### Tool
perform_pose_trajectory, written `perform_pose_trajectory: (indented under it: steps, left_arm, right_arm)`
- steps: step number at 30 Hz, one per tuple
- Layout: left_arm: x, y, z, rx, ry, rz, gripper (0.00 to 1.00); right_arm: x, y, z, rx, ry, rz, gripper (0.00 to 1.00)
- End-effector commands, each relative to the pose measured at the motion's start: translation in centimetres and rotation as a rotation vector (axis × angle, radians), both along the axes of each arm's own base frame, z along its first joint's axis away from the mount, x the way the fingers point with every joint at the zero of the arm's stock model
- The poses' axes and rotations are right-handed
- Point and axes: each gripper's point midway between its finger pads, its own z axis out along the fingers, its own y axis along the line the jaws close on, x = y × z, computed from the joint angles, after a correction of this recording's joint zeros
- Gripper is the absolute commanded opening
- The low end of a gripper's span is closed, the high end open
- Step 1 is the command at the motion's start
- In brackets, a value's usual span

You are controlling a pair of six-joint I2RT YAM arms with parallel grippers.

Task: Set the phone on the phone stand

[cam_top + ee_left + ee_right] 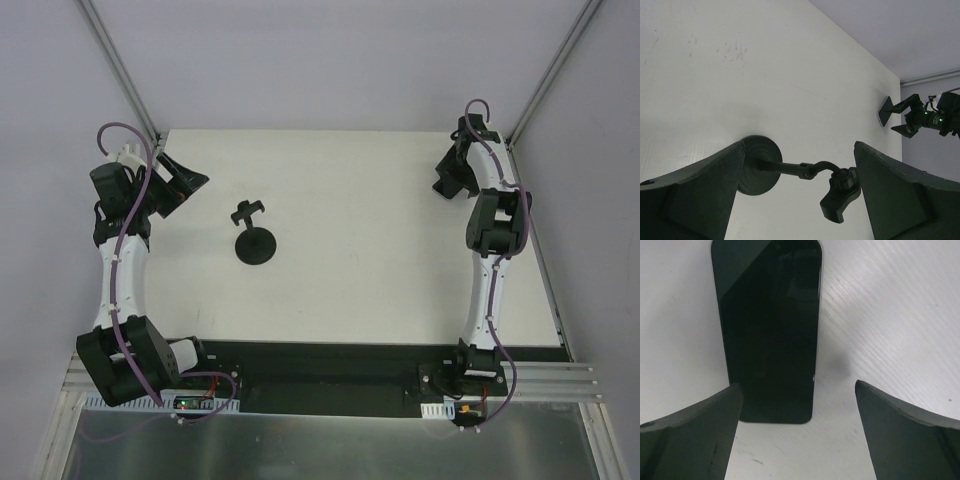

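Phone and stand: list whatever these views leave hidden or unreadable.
Right wrist: the phone is clipped by the frame's top edge; its near corner sits behind the right tool's finger.
Top external: phone partly covered by the right tool.
Left wrist: the phone stand has its base partly behind the left tool's finger; the phone is too small for detail.

Phone (767,330) flat, upright stand (256,243) well apart
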Motion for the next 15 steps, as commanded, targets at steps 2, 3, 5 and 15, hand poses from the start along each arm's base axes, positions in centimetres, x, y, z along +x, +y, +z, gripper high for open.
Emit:
perform_pose_trajectory:
  steps: [2,3,5,15]
  left_arm:
    - [-0.2,-0.2,1.8,0.003,-0.076,-0.019,0.89]
    - [-0.2,-0.2,1.7,0.001,-0.076,-0.019,0.89]
    - [-0.1,-0.2,1.6,-0.004,-0.074,-0.019,0.89]
    - [-0.2,0.0,1.4,-0.034,-0.068,-0.017,0.89]
  right_arm:
    - [2.4,0.0,0.2,-0.013,-0.073,-0.022,0.96]
    - [2.7,-0.1,-0.1,-0.014,-0.08,-0.021,0.96]
    - [3.0,0.0,-0.6,-0.012,-0.083,-0.023,0.96]
    - [3.5,0.2,-1.7,0.01,-0.064,-0.057,0.96]
